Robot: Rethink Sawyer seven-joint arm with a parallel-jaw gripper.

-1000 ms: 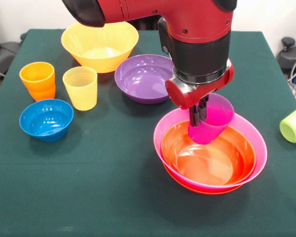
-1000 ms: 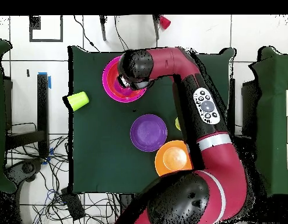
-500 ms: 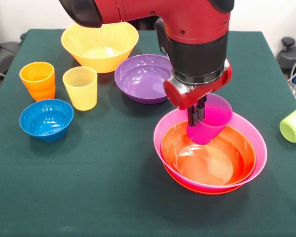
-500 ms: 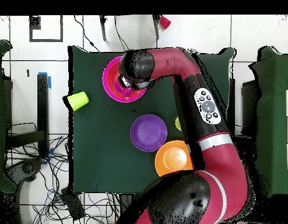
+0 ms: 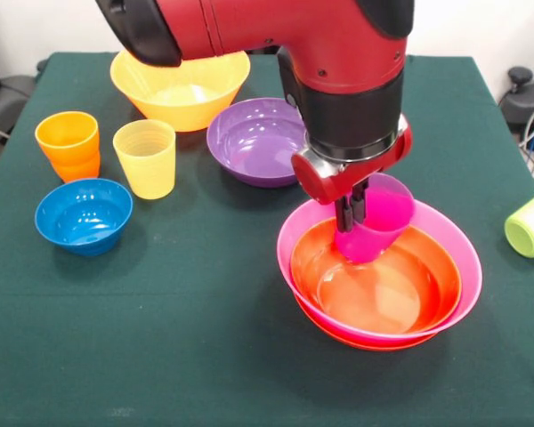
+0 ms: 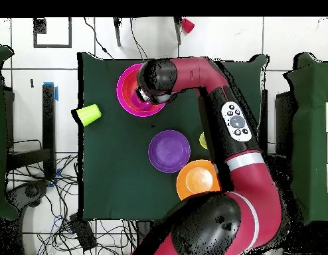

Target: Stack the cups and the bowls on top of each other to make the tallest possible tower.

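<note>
A red robot arm's gripper (image 5: 350,212) pinches the near wall of a magenta cup (image 5: 376,220), held tilted above nested orange and pink bowls (image 5: 445,307) on the green worktop (image 5: 178,329). The cup looks light, thin and slippery; its rim seems the best hold.

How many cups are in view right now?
4: orange cup and yellow cup standing together at one side, lime green cup on its side at the opposite edge, magenta cup in the gripper; more may be hidden.
</note>
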